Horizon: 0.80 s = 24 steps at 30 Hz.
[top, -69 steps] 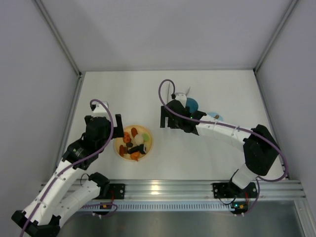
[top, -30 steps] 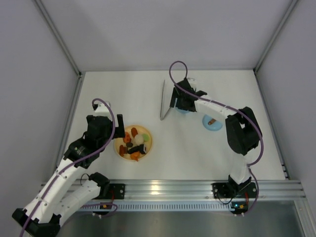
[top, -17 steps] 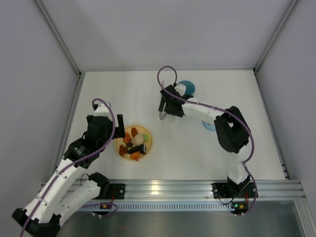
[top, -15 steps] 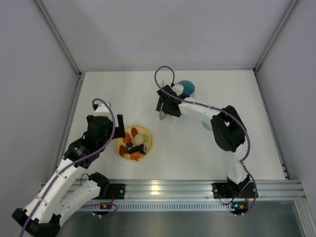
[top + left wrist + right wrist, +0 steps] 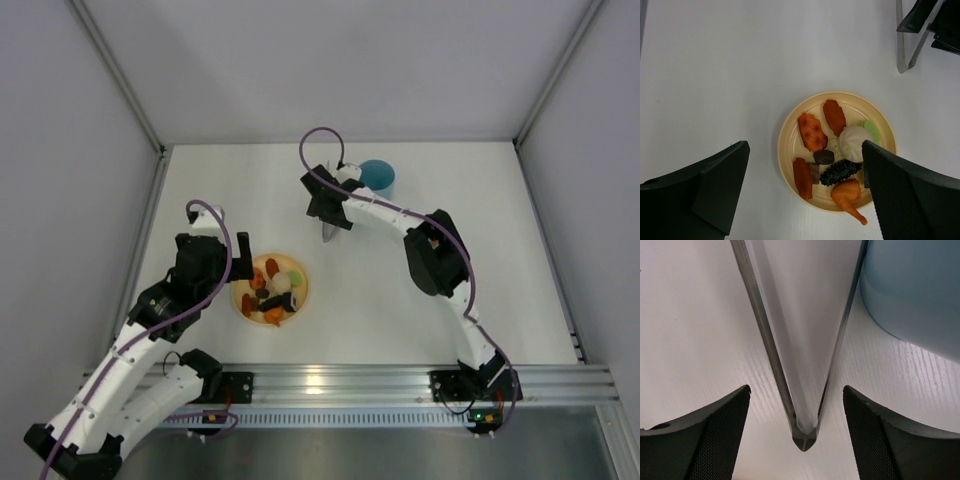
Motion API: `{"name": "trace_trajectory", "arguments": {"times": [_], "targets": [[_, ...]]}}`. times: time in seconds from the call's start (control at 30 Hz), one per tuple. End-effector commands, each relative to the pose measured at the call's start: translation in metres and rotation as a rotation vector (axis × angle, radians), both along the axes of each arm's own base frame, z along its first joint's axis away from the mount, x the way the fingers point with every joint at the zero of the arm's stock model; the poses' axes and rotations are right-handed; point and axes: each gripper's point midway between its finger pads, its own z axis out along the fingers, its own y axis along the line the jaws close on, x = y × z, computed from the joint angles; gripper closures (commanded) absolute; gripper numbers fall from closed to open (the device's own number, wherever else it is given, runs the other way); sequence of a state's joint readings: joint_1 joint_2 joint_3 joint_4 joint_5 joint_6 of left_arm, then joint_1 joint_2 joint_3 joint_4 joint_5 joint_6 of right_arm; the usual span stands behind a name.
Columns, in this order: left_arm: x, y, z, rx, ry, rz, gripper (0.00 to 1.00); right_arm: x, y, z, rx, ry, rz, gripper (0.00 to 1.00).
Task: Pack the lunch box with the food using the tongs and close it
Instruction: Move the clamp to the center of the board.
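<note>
The silver tongs (image 5: 767,350) lie flat on the white table, their joined end pointing toward the wrist camera. My right gripper (image 5: 795,390) is open and straddles that joined end, with table showing between each finger and the metal. From above, the right gripper (image 5: 325,213) covers most of the tongs (image 5: 329,234). The light blue lunch box (image 5: 378,175) stands just right of them, and its wall (image 5: 915,295) fills the corner of the right wrist view; its lid is hidden. The food (image 5: 812,132) sits on a yellow plate (image 5: 782,150). My left gripper (image 5: 805,190) hangs open over the plate.
The plate (image 5: 302,297) lies near the front left, close to my left gripper (image 5: 238,270). The right arm's elbow (image 5: 432,255) reaches across the table's middle right. Grey walls close in the left, back and right sides. An aluminium rail runs along the near edge.
The right arm has swung left from beside the lunch box and come down over the tongs' joined end, its jaws narrowing a little. The left arm and the plate have not moved.
</note>
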<state>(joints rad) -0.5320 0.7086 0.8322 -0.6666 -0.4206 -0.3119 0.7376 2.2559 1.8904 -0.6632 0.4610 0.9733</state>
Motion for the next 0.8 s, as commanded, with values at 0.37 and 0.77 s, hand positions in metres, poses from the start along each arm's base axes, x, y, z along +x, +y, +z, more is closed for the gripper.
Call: {"name": "trace_trajectory", "arguments": {"times": [0.37,0.77], "targets": [[0.001,-0.003,0.014,-0.029,-0.036,-0.010,0.01,0.010,-0.007,-0.019,-0.059,0.052,0.004,0.26],[0.002,-0.003,0.012,-0.024,-0.031,-0.004,0.01,0.003,-0.013,-0.042,-0.121,0.095,0.059,0.37]]}}
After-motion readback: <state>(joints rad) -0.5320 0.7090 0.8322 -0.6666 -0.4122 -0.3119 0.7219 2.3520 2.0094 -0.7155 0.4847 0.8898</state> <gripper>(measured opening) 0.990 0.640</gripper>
